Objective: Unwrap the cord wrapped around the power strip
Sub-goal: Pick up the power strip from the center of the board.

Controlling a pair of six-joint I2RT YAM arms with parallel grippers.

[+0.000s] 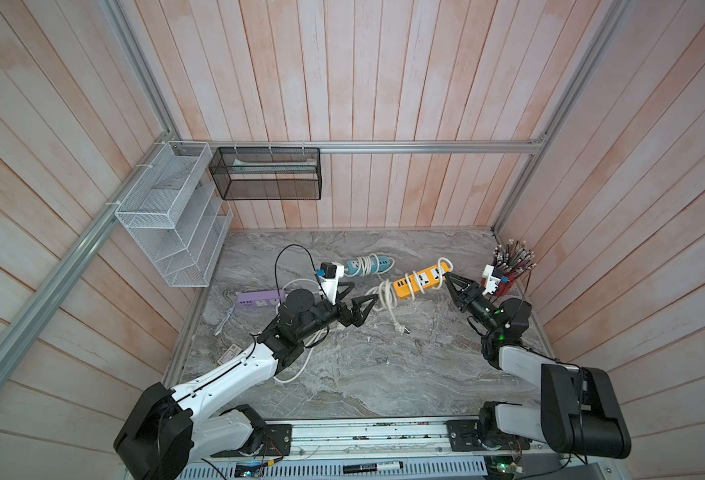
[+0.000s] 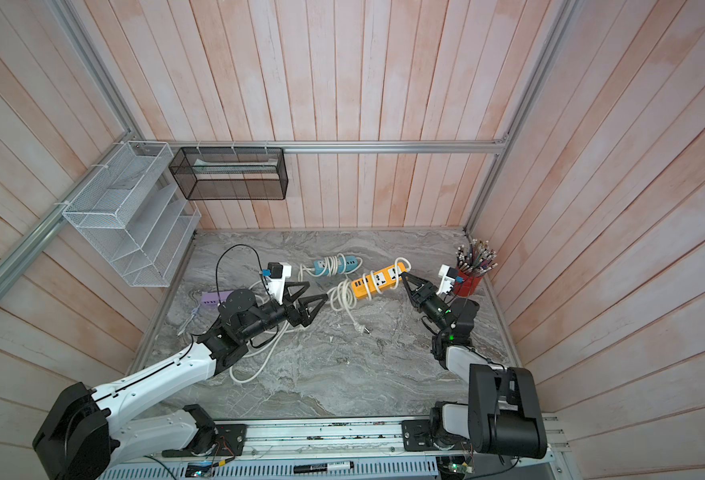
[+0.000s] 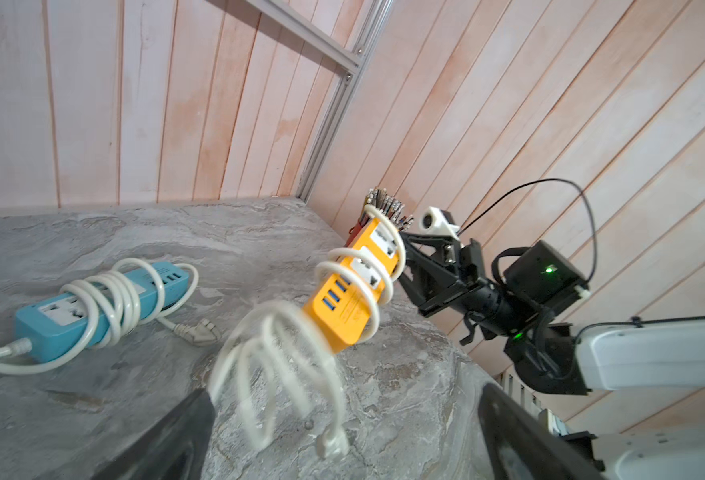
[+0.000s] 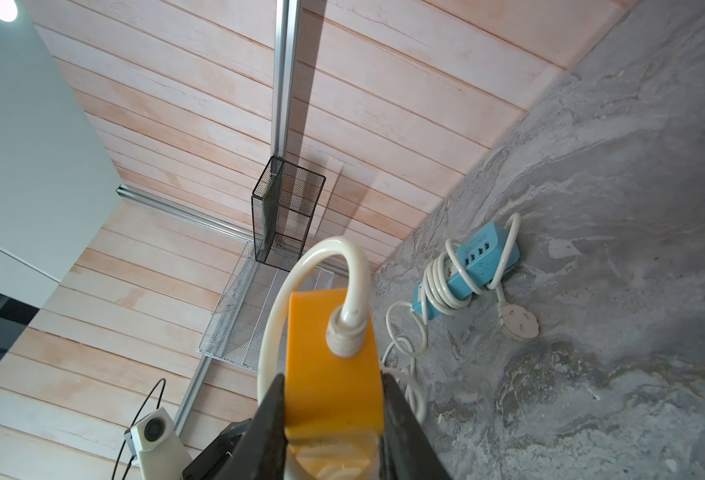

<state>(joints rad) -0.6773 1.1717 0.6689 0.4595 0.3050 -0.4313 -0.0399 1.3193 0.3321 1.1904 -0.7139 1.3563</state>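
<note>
An orange power strip (image 1: 421, 282) (image 2: 378, 280) hangs tilted above the marble table, and my right gripper (image 1: 448, 276) (image 4: 332, 378) is shut on its cord end. The white cord (image 1: 384, 295) (image 3: 276, 345) still circles the strip in a few turns. Loose loops hang off the free end. Its plug (image 1: 404, 329) (image 3: 332, 444) dangles in the air. My left gripper (image 1: 365, 291) (image 3: 346, 390) is open, level with the loose loops. One of its fingers (image 3: 193, 419) is right beside them, and I cannot tell whether it touches them.
A blue power strip (image 1: 369, 265) with its cord wound on lies behind. A purple strip (image 1: 259, 298) and a slack white cord (image 1: 301, 365) lie by my left arm. A red cup of pens (image 1: 509, 266) stands at the right wall. Mesh racks (image 1: 172, 216) hang at the back left.
</note>
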